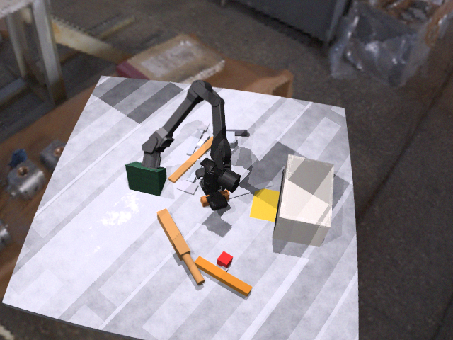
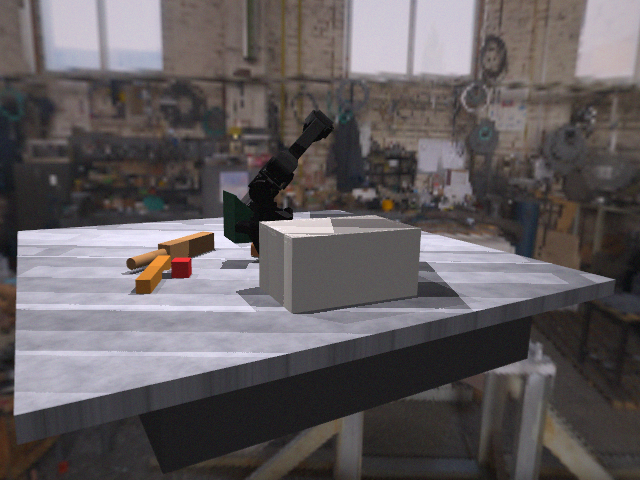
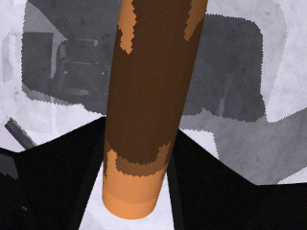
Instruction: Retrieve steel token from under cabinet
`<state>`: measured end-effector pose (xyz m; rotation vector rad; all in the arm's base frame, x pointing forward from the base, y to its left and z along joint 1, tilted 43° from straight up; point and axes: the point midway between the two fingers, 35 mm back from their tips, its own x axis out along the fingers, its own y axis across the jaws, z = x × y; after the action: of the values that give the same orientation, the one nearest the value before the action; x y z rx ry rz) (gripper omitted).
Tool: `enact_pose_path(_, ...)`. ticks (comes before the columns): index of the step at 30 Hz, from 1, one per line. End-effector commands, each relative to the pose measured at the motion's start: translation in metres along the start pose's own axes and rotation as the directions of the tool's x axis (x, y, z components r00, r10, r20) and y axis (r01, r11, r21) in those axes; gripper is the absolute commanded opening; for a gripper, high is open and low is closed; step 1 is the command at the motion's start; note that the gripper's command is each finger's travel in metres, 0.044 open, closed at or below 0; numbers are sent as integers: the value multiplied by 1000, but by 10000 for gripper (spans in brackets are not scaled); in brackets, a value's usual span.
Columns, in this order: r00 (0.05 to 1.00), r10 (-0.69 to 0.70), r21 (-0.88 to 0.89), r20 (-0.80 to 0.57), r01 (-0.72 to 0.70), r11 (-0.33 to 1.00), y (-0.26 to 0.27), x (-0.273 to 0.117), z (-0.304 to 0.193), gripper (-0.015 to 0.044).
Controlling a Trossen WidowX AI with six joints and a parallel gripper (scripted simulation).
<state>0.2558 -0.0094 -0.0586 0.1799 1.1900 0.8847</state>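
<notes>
The pale cabinet (image 1: 305, 193) (image 2: 351, 268) stands at the right in the top view. The yellow marked area (image 1: 263, 206) lies along its left side. The steel token is not visible; the vent slots cannot be made out. My gripper (image 1: 216, 197) (image 3: 138, 129) is shut on the orange round handle (image 1: 204, 200) (image 3: 149, 105) of a tool, left of the yellow area. A thin dark rod (image 1: 250, 192) runs from the handle's end toward the cabinet, passing near the yellow area's upper edge. Whether its tip touches the table is unclear. The exterior view mostly hides the gripper behind the cabinet.
A thick wooden piece with a round handle (image 1: 171, 230) (image 2: 193, 245), an orange bar (image 1: 223, 276) (image 2: 149, 279) and a red cube (image 1: 224, 258) (image 2: 181, 267) lie nearer the top camera. A long orange strip (image 1: 192, 159) and a green block (image 1: 145, 179) are beside the arm.
</notes>
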Motion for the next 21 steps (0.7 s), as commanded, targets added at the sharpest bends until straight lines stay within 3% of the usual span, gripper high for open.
enact_pose_path(1,1000,-6,-3,2,6,1000,-4,-1,-1,0)
enact_pose_path(21,1000,-8,-4,1,8,1000,-21,-2,-17,0)
